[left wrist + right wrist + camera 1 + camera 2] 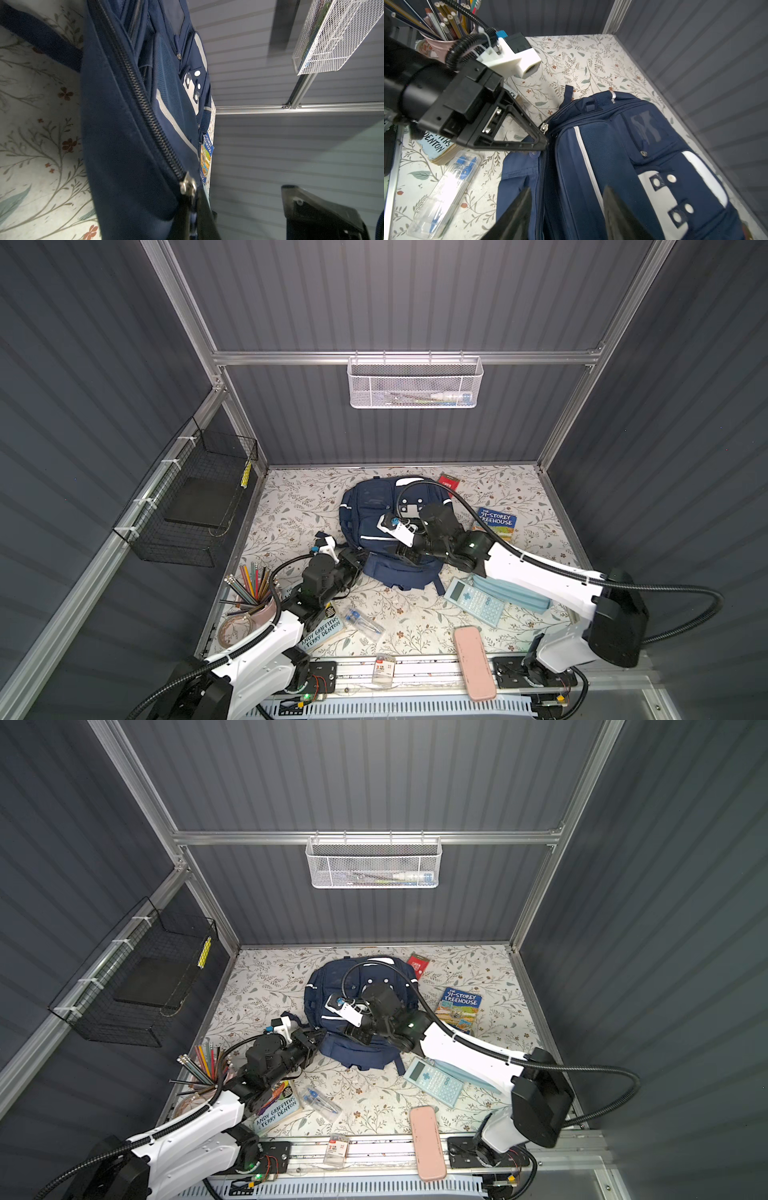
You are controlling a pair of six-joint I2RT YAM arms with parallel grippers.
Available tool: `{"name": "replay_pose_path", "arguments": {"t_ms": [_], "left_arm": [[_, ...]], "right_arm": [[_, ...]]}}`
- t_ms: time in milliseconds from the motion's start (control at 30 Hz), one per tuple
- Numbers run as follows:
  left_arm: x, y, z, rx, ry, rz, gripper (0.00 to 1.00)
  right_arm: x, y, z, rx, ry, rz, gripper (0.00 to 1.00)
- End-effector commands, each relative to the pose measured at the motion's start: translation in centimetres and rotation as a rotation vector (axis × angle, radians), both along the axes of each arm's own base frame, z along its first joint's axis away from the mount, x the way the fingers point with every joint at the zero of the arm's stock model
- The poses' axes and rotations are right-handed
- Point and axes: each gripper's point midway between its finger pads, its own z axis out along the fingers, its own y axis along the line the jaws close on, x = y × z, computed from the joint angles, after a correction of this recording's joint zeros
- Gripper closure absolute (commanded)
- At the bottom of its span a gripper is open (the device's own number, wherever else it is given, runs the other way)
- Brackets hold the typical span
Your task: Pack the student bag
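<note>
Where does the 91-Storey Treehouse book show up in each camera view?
Top view: 91-Storey Treehouse book, right of the student bag.
Top view: the book, same spot.
Left wrist: sliver beyond the bag's far edge.
Right wrist: not in it.
Shared landmark: the student bag.

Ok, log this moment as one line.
left end effector: shut at zip slider | right end effector: open above student bag | calculator: on table
</note>
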Motion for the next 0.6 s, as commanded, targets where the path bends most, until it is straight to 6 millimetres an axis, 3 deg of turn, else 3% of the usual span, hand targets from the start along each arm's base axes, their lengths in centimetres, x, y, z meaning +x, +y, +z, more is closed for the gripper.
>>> {"name": "replay_pose_path", "arguments": {"t_ms": [0,333,500,567], "left_arm": [[0.9,-0.7,4.5,-0.067,-0.131,-0.004,1.0],[1.3,-1.0,4.9,-0.101,-0.137,-0.003,1.0],[1.2,-0.5,5.2,-0.096,-0.146,0.02,1.0],[1.2,-0.2,5.2,-0.081,-0.145,0.024,1.0]], "right_arm": [[-1.3,0.5,-3.4,-0.087,0.197,0.001,0.4],[-1.2,2.7,-7.1,-0.179,0.258,0.067,0.43],[-1.0,2.9,-7.8,-0.192,0.275,0.063,0.6],[-1.2,2.8,-7.7,-0.19,0.277,0.066,0.83]]}}
